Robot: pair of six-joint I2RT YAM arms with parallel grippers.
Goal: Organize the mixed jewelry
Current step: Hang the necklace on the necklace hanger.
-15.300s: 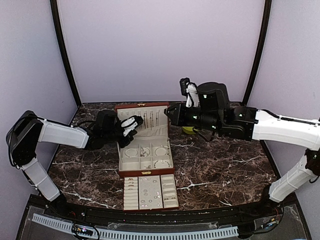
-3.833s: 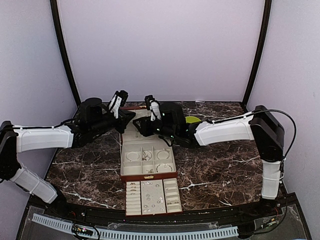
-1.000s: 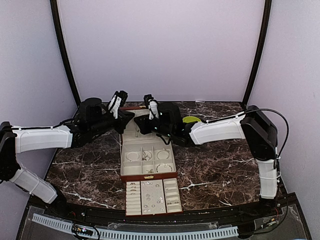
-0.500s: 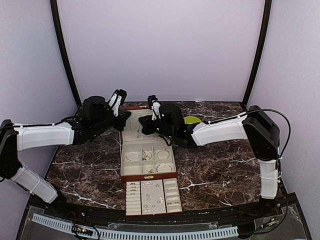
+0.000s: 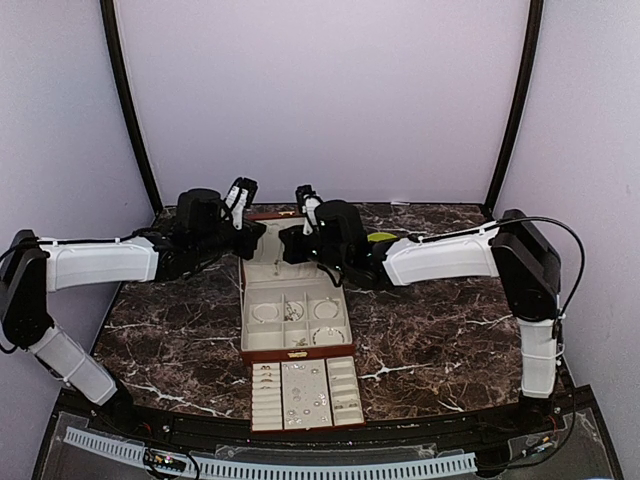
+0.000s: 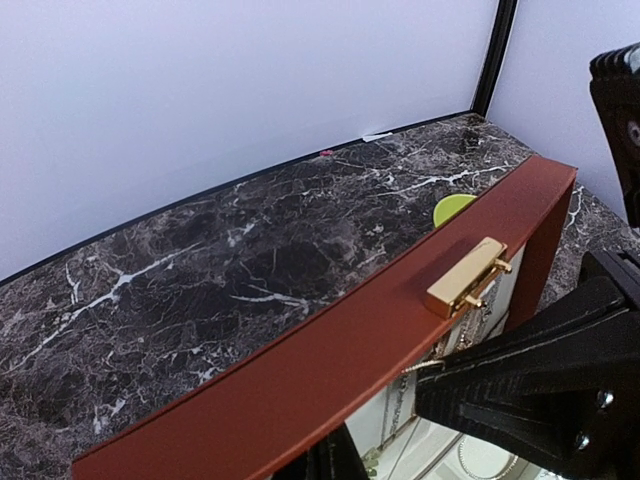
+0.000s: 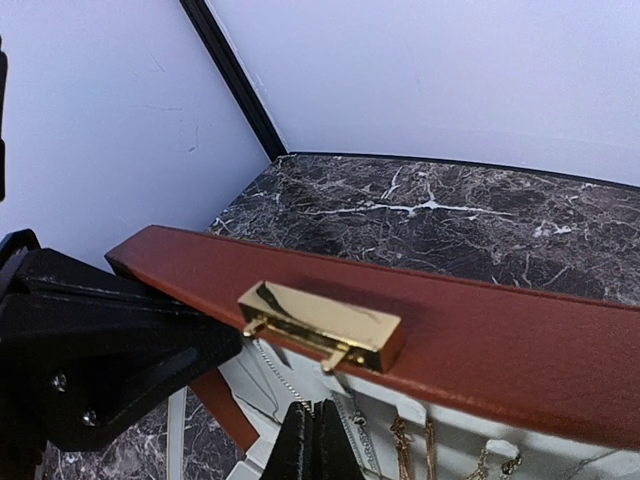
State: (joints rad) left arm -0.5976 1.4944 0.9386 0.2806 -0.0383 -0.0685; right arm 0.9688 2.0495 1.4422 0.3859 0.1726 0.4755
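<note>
right gripper [image 7: 308,440] just pinched fully closed under the gold clasp [image 7: 320,325]; left gripper [image 6: 335,462] closed at the lid [image 6: 300,390] edge too, the right one holding a thin chain. mixed jewelry [image 5: 293,312] sits sorted in the box [image 5: 295,352] and front tray [image 5: 341,385]. we think hanging the chain inside the lid is next.

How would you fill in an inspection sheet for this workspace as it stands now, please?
Surface: dark marble table with white veins; no spills seen.
Job's things: mixed jewelry lies in the compartments of the open jewelry box and in the tray in front of it; chains hang inside the lid.
Clutter: a yellow-green bowl behind the right arm.
Grippers: left gripper and right gripper are both shut, at the lid's top edge; the right one holds a thin chain.
Cables: a black cable loops off the right arm.
Surroundings: pale walls, black posts.
</note>
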